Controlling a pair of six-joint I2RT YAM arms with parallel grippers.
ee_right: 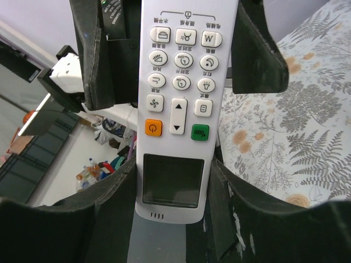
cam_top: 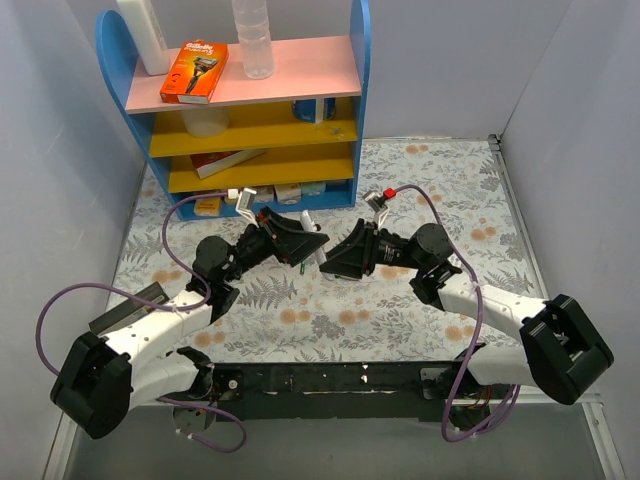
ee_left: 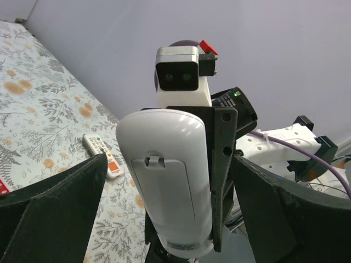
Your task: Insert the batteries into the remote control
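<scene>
The remote control (ee_right: 178, 98) is white, its buttons and dark display facing the right wrist camera. My right gripper (ee_right: 173, 167) is shut on its display end, fingers pressing both long edges. In the left wrist view I see its plain back (ee_left: 164, 181), the battery cover closed. My left gripper (ee_left: 169, 164) is open, its fingers (ee_left: 60, 203) well apart on either side of the remote without touching. In the top view both grippers, left (cam_top: 303, 243) and right (cam_top: 338, 257), meet above the table's middle with the remote visible between them. The batteries are out of view.
A blue shelf unit (cam_top: 355, 90) stands at the back with an orange razor box (cam_top: 195, 70) and a clear bottle (cam_top: 253, 40) on top. Another white remote with an orange patch (ee_left: 101, 154) lies on the floral tablecloth (cam_top: 420, 170). Grey walls close both sides.
</scene>
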